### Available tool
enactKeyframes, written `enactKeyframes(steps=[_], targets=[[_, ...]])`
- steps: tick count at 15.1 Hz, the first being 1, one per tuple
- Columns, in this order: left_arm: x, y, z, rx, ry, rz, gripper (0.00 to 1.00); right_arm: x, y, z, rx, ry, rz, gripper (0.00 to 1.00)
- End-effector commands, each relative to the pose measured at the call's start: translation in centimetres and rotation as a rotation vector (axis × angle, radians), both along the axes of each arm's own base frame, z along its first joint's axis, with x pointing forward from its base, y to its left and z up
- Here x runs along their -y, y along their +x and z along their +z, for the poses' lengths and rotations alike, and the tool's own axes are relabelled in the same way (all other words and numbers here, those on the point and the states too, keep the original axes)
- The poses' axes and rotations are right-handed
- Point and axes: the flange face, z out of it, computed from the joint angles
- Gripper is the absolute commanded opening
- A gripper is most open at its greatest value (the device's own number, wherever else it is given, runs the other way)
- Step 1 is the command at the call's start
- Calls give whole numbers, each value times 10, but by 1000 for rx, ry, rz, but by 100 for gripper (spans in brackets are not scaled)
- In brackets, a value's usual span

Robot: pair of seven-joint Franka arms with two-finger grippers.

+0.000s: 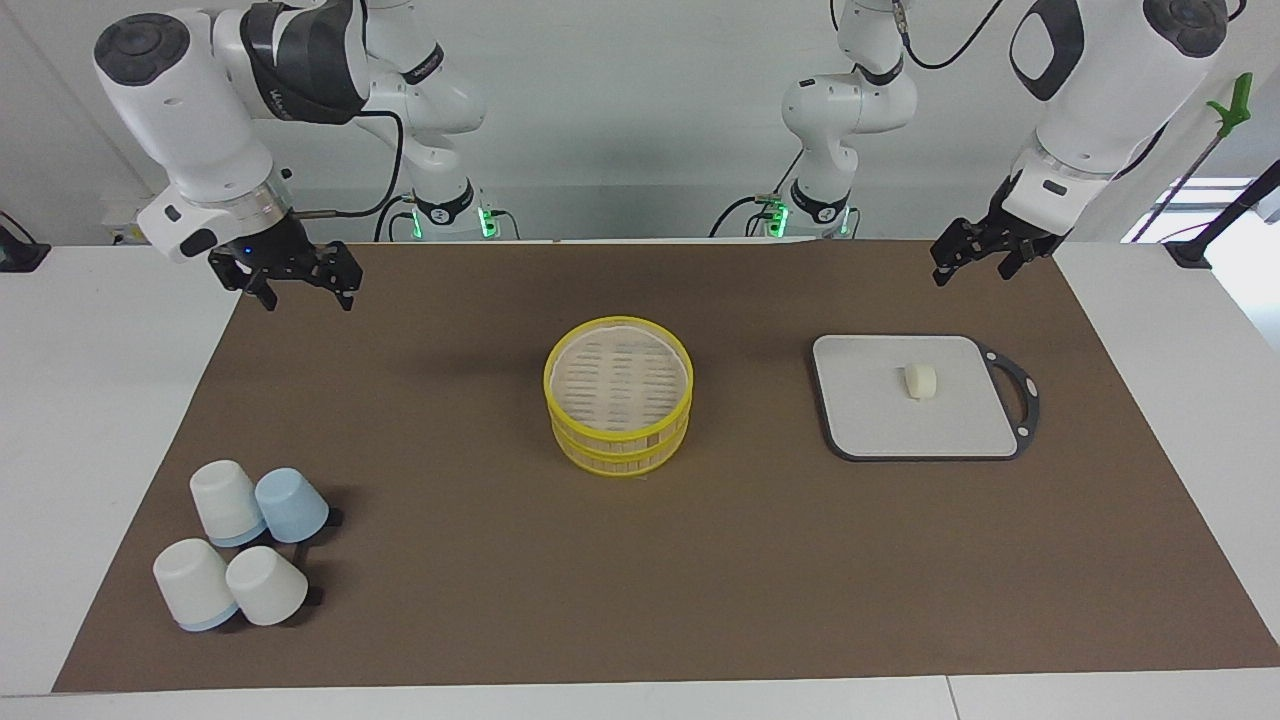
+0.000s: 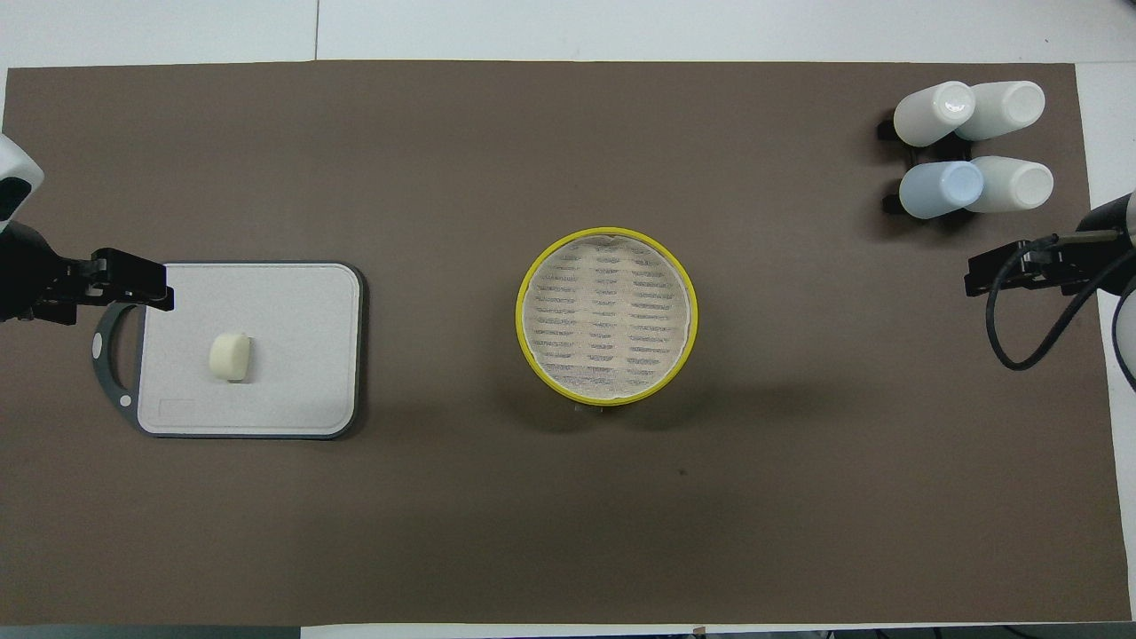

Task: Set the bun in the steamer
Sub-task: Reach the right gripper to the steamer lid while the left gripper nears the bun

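The bun (image 1: 920, 381) is a small cream-white stub lying on a grey board (image 1: 870, 415) toward the left arm's end of the table; it also shows in the overhead view (image 2: 231, 357). The yellow-rimmed bamboo steamer (image 1: 618, 380), two tiers stacked, stands at the middle of the mat with nothing on its slatted floor (image 2: 607, 317). My left gripper (image 1: 972, 272) is open and empty, held in the air over the mat by the board's handle end (image 2: 120, 282). My right gripper (image 1: 306, 296) is open and empty, up over the mat's right-arm end (image 2: 1012, 271).
Several upturned white and blue cups (image 1: 245, 545) stand grouped at the right arm's end, farther from the robots than the steamer (image 2: 972, 146). The board (image 2: 293, 355) has a dark loop handle (image 1: 1022, 395). A brown mat (image 1: 450, 500) covers the table.
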Motion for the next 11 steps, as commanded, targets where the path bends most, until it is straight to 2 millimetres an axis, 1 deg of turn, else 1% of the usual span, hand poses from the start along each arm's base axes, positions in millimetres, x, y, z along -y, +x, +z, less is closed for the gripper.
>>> enactKeyframes(steps=[1, 5, 7, 8, 9, 11], targets=[[-1, -2, -1, 13, 4, 1, 100, 3, -3, -1, -3, 22, 11, 100], [-2, -3, -5, 7, 4, 4, 100, 3, -3, 0, 0, 22, 5, 100], [-3, -5, -6, 7, 5, 4, 100, -6, -4, -3, -2, 21, 3, 100], [-3, -7, -10, 0, 4, 5, 100, -11, -2, -7, -1, 23, -42, 100], [-5, -11, -14, 5, 5, 20, 100, -22, 4, -8, 20, 38, -83, 100], [-6, -18, -29, 26, 7, 13, 100, -66, 17, -17, 24, 58, -75, 100]])
